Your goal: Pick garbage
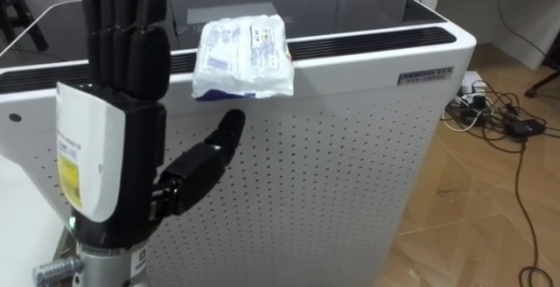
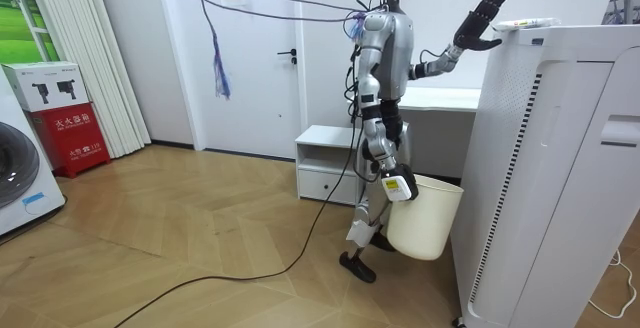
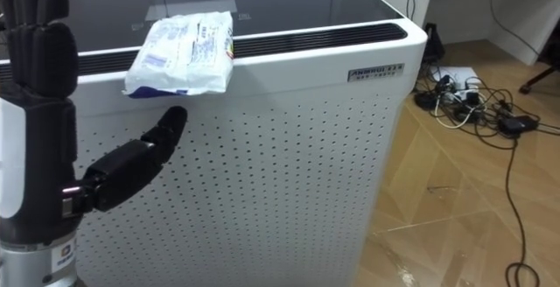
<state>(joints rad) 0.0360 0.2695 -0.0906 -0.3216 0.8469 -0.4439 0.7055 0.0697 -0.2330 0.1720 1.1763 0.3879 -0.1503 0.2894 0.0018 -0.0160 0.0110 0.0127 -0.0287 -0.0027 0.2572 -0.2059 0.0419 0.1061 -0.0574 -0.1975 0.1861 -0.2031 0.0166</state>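
Observation:
A crumpled white plastic packet (image 1: 243,58) with blue print lies on the front edge of a tall white perforated appliance (image 1: 332,164), overhanging it slightly. My left hand (image 1: 122,68) is raised in front of the appliance, open with fingers straight up and thumb pointing toward the packet, a little left of and below it, not touching. In the room view I stand facing the appliance (image 2: 540,168), the left hand (image 2: 478,20) held high near the packet (image 2: 520,25). My right hand (image 2: 397,185) hangs low by my hip, holding the rim of a white bin (image 2: 425,218).
The appliance top is a glossy black panel (image 1: 262,7). Tangled cables and a power strip (image 1: 494,116) lie on the wooden floor to the right. A low white cabinet (image 2: 325,163) stands behind me; a red box (image 2: 75,133) stands at the room view's left.

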